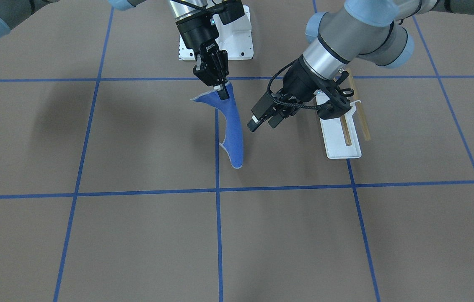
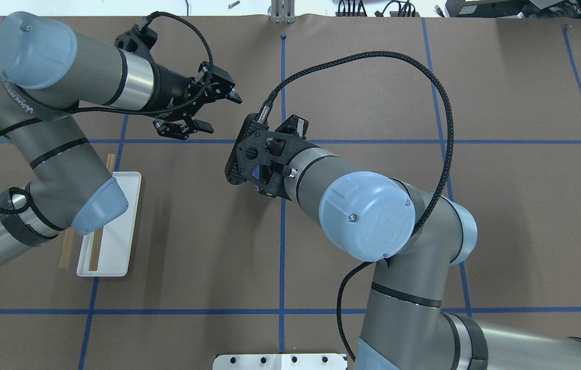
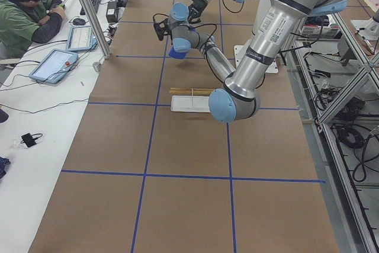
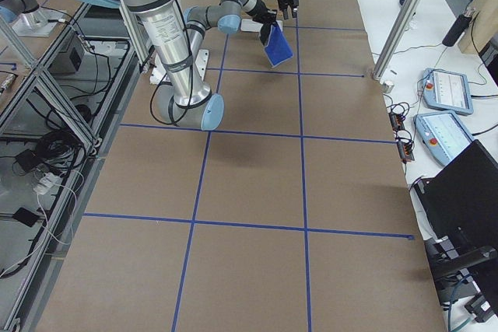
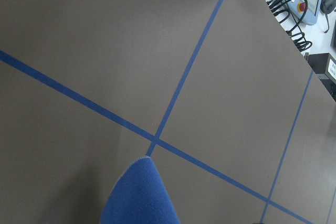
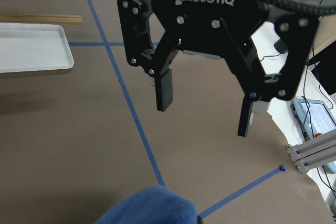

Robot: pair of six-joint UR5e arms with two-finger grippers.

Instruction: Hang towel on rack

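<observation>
Royal-blue towel [image 1: 233, 126] hangs long from one top corner pinched in the right gripper [image 1: 221, 90], centre-top of the front view. Cannot tell whether its lower tip clears the table [image 1: 136, 243]. Left gripper [image 1: 264, 124]: jaws spread wide, holding nothing, between towel and rack [image 1: 339, 144], aimed at the cloth. Rack sits right of centre, both wooden dowels [image 1: 363, 121] bare. Judged progress: pick-up done; second grip, spreading and draping over a dowel remain.
</observation>
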